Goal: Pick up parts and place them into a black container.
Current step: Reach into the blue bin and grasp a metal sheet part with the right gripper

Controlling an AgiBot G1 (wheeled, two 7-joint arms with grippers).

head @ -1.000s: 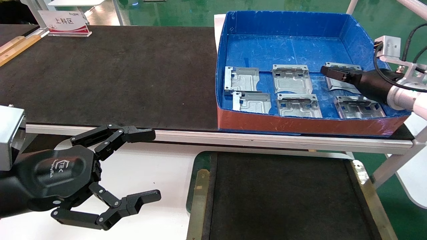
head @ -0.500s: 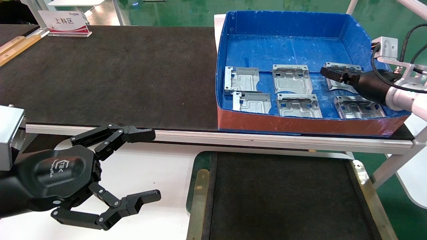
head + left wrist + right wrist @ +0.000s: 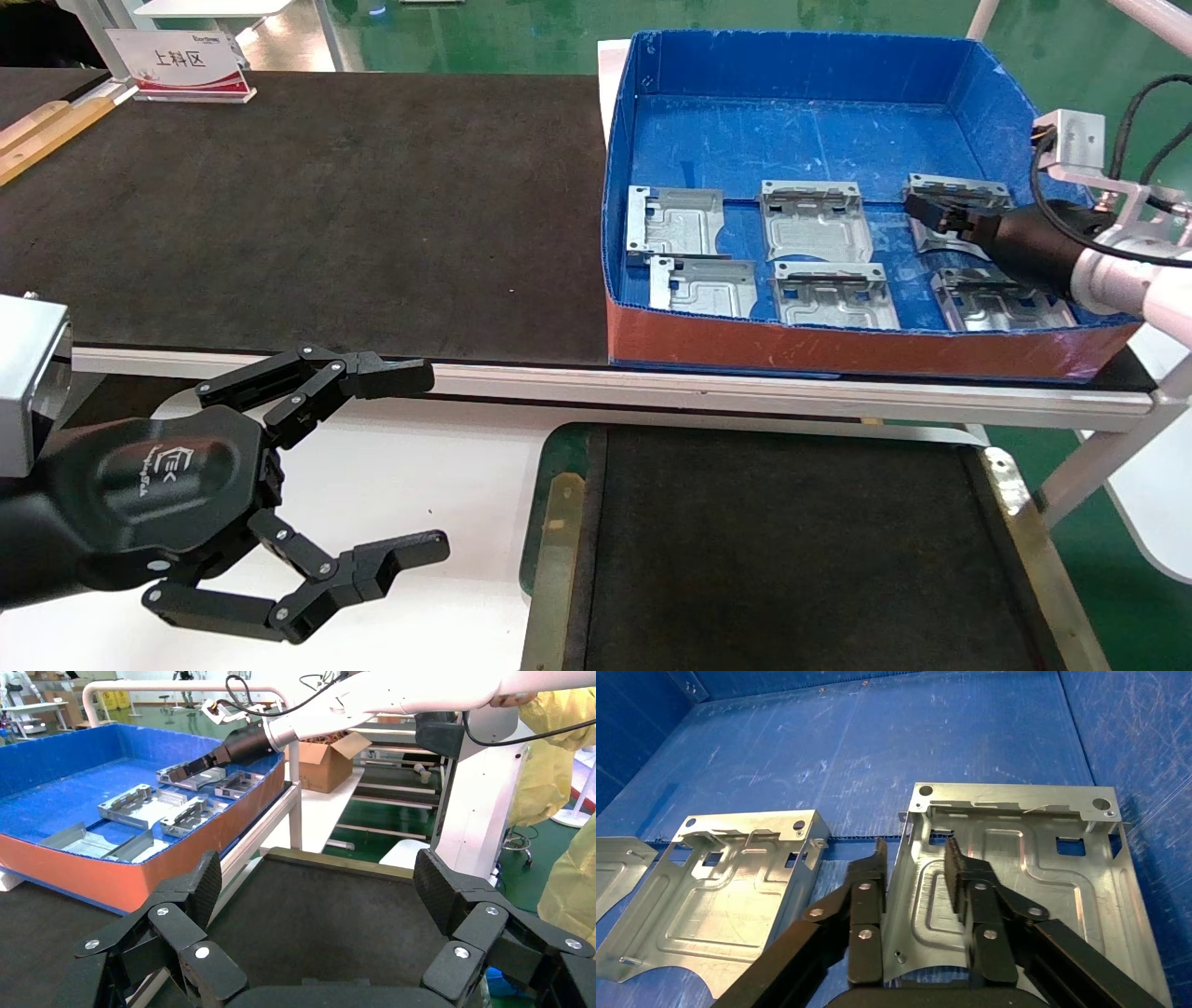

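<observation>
Several silver parts lie in two rows inside the blue box [image 3: 801, 102]. My right gripper [image 3: 922, 210] reaches in over the back right part [image 3: 964, 189]. In the right wrist view this gripper [image 3: 914, 855] is open, its fingers straddling the upturned side edge of that part [image 3: 1032, 874] with gaps on both sides. A neighbouring part [image 3: 729, 888] lies beside it. The black container [image 3: 792, 559] stands in front of the table with nothing in it. My left gripper [image 3: 430, 461] is parked open at the lower left, facing the container [image 3: 330, 917].
A large black mat [image 3: 307, 214] covers the table left of the blue box. A white and red sign [image 3: 182, 63] stands at the back left. The box's red-brown front wall [image 3: 838, 349] rises between the parts and the container.
The right gripper has drawn slightly to the right over the back right part. The left arm has not moved.
</observation>
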